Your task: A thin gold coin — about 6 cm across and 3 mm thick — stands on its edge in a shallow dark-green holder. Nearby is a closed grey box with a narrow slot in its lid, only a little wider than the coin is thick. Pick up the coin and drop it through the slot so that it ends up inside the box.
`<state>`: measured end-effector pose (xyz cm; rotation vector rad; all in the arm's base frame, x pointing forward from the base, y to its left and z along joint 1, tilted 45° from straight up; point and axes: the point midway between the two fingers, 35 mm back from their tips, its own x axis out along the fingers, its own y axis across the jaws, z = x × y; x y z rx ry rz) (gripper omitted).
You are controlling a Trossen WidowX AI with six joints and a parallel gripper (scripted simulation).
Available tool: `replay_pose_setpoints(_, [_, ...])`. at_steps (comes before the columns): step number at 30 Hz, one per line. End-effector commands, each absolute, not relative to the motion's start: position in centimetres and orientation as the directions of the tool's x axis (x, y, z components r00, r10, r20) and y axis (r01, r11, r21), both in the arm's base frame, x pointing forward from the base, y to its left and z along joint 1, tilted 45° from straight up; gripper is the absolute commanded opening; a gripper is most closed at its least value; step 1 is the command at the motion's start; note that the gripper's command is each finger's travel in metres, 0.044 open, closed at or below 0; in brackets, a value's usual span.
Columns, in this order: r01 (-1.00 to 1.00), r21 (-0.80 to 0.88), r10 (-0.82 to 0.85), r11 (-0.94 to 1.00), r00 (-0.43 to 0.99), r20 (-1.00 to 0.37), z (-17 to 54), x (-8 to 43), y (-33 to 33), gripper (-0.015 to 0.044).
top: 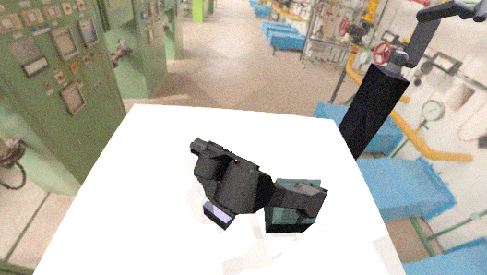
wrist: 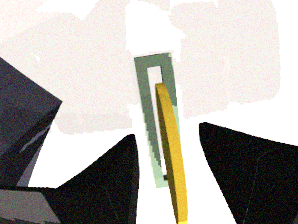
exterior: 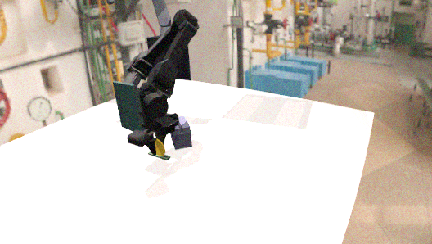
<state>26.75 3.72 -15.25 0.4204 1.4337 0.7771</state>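
The gold coin [exterior: 159,147] [wrist: 171,145] stands on edge in the dark-green holder [exterior: 165,157] [wrist: 152,60]. My gripper [exterior: 157,146] [wrist: 167,136] is open and low over the holder. In the wrist view its fingers are on either side of the coin, with a visible gap on each side. The grey box [top: 219,214] [exterior: 182,138] [wrist: 25,110] with its pale lilac lid stands close beside the holder; the wrist view shows only part of it, at the left edge. Its slot is not clearly visible. In the top view the arm hides the coin and holder.
A dark teal block [top: 288,227] [exterior: 128,106] stands by the arm's base on the white table [top: 115,185] [exterior: 266,184]. A black post [top: 375,101] with a jointed dark bar rises at the table's edge.
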Motion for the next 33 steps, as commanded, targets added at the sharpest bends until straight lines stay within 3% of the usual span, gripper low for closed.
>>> replay_pose_setpoints(1, [-0.216,0.692,0.701,0.689,-0.045,-0.712,-15.6,26.5,4.3,0.0161])
replay_pose_setpoints(2, [-0.216,0.692,0.701,0.689,-0.045,-0.712,-15.7,26.5,4.3,0.0161])
replay_pose_setpoints(8, [-0.216,0.692,0.701,0.689,-0.045,-0.712,-15.7,26.5,4.3,0.0003])
replay_pose_setpoints(33, [-0.215,0.687,0.696,0.694,-0.043,-0.717,-13.5,27.1,1.8,0.0000])
